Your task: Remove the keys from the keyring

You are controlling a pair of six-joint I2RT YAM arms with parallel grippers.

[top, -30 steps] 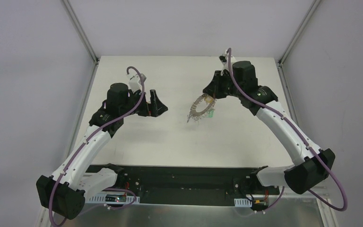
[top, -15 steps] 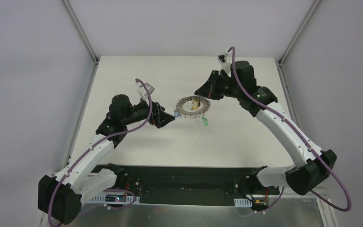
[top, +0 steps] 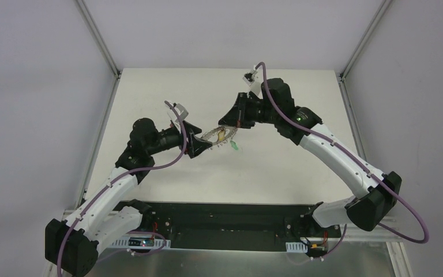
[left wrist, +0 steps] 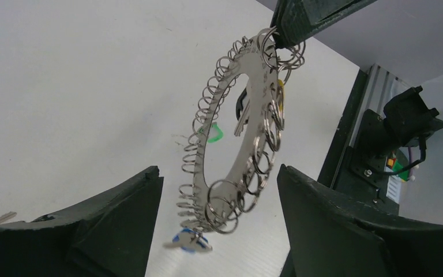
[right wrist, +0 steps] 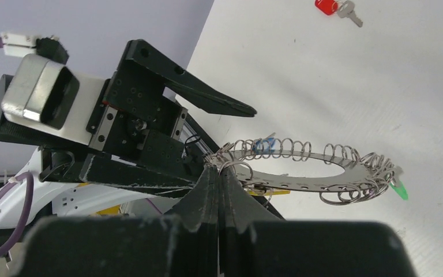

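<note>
Fingers of the right gripper [right wrist: 218,173] were pressed together on the rim of the keyring [right wrist: 300,180], pinching it among the small wire loops at the lower centre of the right wrist view. The ring hung clear of the white table [top: 265,167], near the middle of the overhead view, between the two arms. The left gripper [left wrist: 214,173] stood wide apart, one dark finger on each side of the ring's lower end, touching nothing. A blue key [left wrist: 187,241] dangled from the ring's bottom edge, just above the gap between those fingers. A green key [left wrist: 213,134] and a yellow key [left wrist: 278,92] hung higher up on the ring. A red key [right wrist: 326,7] lay loose on the table at the top of the right wrist view.
</note>
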